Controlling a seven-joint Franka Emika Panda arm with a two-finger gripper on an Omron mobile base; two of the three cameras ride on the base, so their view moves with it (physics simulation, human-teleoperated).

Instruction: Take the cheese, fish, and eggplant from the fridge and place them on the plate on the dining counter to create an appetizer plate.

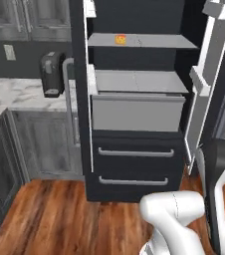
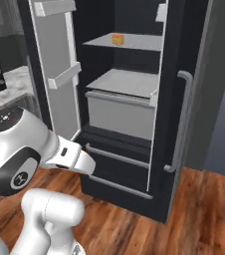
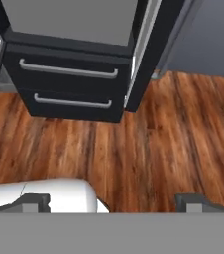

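Item one, the fridge [image 1: 134, 164]: I see it straight ahead with both doors swung wide, black body, pale grey shelves inside, two lower drawers [image 3: 69, 74] with grey bar handles, and a long grey handle [image 2: 180, 122] on the right-hand door. Item two, the cheese [image 1: 120, 39]: a small yellow-orange wedge sitting alone on the upper shelf [image 1: 154, 42], toward its left side in the left base view; I find it again in the right base view [image 2: 117, 39], near the shelf's front edge. Item three, a closed grey crisper bin [image 1: 137, 112] below the middle shelf, contents hidden from me. Item four, the gripper [image 3: 119, 201]: I read its two dark fingertips [image 3: 34, 202] at the bottom of the hand view standing far apart with nothing between them, pointed down at the wood floor [image 3: 148, 149] in front of the drawers. Item five, surroundings: a short marble top [image 1: 15, 94] over grey cabinets to the fridge's left, carrying a dark appliance [image 1: 52, 74]. I cannot make out any fish or eggplant on the shelves I can see.
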